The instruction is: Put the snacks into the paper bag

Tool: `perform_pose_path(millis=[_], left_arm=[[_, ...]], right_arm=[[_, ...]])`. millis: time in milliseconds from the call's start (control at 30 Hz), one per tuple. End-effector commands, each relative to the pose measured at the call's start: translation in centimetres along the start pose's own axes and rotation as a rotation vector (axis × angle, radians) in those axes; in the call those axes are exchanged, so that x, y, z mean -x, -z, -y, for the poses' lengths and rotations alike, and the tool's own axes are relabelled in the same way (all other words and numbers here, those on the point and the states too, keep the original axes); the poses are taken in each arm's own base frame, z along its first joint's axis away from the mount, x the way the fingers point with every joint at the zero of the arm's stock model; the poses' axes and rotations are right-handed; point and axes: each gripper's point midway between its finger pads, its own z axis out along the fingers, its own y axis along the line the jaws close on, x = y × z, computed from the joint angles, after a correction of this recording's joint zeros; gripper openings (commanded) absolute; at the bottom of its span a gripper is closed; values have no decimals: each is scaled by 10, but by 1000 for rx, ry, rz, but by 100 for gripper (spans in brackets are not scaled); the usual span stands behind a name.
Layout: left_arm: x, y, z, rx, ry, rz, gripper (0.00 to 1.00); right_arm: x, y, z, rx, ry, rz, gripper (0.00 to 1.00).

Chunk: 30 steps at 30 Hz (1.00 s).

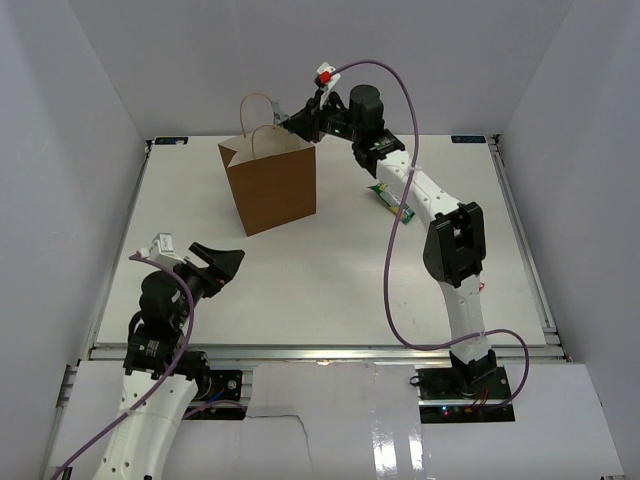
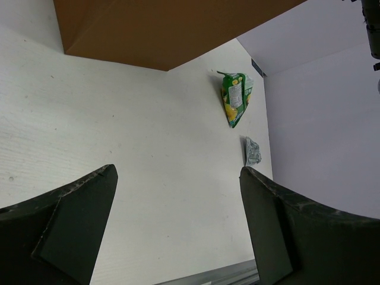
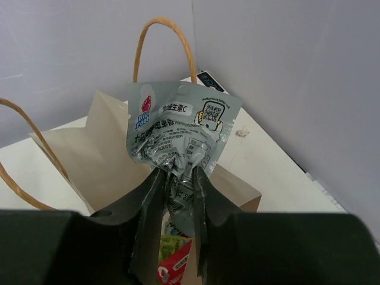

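The brown paper bag (image 1: pixel 270 185) stands upright at the back left of the table. My right gripper (image 1: pixel 292 122) hangs over its open mouth. In the right wrist view it (image 3: pixel 177 175) is shut on a silver-grey snack packet (image 3: pixel 178 127), held above the bag's pale inside (image 3: pixel 83 157). A light green packet (image 3: pixel 171 244) and a red packet (image 3: pixel 175 270) lie in the bag. My left gripper (image 1: pixel 225 262) is open and empty, well above the table in front of the bag. Past its fingers (image 2: pixel 178 172), the left wrist view shows a green-and-white packet (image 2: pixel 236 98) and a silver-grey packet (image 2: pixel 253 150) on the table.
The green-and-white packet (image 1: pixel 392 200) lies right of the bag, partly under my right arm. The bag's looped handles (image 3: pixel 163 27) stick up beside the held packet. White walls enclose the table on three sides, with a metal rail (image 1: pixel 320 350) along the near edge.
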Motion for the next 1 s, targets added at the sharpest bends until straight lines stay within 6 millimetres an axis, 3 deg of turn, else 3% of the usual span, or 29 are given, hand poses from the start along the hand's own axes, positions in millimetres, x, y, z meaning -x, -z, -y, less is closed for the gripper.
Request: perform_pose_path(millis=[0, 100, 333, 500, 667, 767, 867, 967], left_arm=[[4, 3, 9, -26, -19, -2, 95], [2, 1, 8, -23, -20, -8, 95], [1, -4, 11, -43, -25, -22, 95], [0, -4, 15, -61, -28, -30, 95], [-3, -4, 20, -101, -39, -44, 95], [-4, -5, 27, -134, -50, -58, 95], [-7, -8, 31, -155, -64, -82, 95], [-12, -10, 35, -188, -83, -117, 95]], right_arm=[[48, 6, -20, 40, 32, 100, 8], [29, 8, -23, 49, 21, 63, 9], [23, 16, -28, 55, 32, 35, 37], [38, 23, -29, 46, 51, 53, 55], [53, 36, -20, 0, 36, 60, 58], [65, 54, -15, -34, 33, 59, 59], [56, 79, 2, -83, 5, 9, 59], [39, 131, 24, -156, -35, -105, 62]])
